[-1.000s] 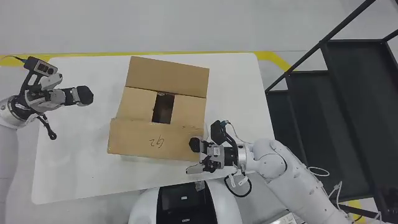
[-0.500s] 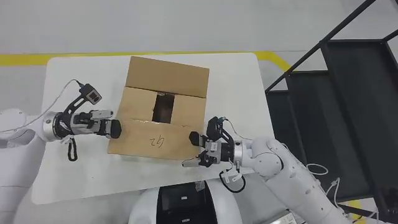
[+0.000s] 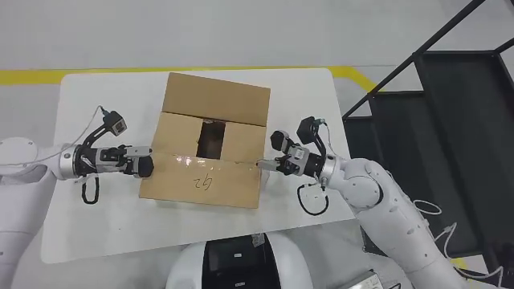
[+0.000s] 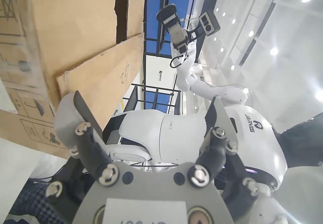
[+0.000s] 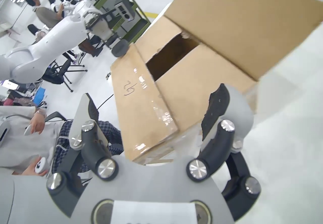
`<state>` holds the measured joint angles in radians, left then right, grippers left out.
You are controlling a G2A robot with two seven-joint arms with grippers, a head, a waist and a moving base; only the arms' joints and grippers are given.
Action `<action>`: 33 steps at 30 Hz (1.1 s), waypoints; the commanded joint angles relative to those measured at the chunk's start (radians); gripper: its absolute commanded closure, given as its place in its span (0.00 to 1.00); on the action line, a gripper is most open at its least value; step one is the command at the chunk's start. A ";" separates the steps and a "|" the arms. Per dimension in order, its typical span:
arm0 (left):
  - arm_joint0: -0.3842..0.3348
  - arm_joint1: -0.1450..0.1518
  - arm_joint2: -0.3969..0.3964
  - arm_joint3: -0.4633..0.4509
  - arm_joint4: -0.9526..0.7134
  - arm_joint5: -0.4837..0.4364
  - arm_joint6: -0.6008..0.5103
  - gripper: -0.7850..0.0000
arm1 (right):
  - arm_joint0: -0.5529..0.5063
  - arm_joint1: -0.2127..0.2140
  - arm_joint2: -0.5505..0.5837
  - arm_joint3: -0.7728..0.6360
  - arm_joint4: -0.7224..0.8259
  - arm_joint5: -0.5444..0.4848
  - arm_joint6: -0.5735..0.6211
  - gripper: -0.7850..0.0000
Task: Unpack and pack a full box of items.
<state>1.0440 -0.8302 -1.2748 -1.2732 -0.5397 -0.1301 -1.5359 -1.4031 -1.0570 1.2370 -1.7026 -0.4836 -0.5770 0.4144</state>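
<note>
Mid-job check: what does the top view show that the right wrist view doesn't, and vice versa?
Top view's extra: the whole white table and the two arms at opposite ends of the cardboard box. Right wrist view's extra: the right gripper, plainly open, facing the box's near corner close up. Shared: the box, the dark gap between its top flaps, and the left gripper at its far end.

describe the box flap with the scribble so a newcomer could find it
On the white table stands a brown cardboard box. Its long flap on the side nearest the robot lies folded flat. It alone carries a handwritten pen scribble and a strip of shiny tape.
</note>
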 commanded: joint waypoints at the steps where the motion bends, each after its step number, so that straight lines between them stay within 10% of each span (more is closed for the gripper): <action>1: -0.002 0.000 0.001 -0.002 -0.004 0.001 0.000 0.00 | 0.041 -0.005 -0.005 0.042 0.008 0.032 -0.010 0.00; 16: 0.018 0.013 -0.013 -0.055 -0.024 0.025 0.000 0.00 | 0.380 -0.083 -0.213 0.420 0.152 0.108 0.025 0.00; 33: 0.018 0.018 0.000 -0.074 0.041 0.011 0.027 0.00 | 0.342 -0.079 -0.183 0.394 0.269 -0.314 0.054 0.00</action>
<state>1.0625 -0.8120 -1.2765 -1.3458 -0.5019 -0.1166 -1.5116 -1.0473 -1.1400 1.0457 -1.2968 -0.2058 -0.8716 0.4651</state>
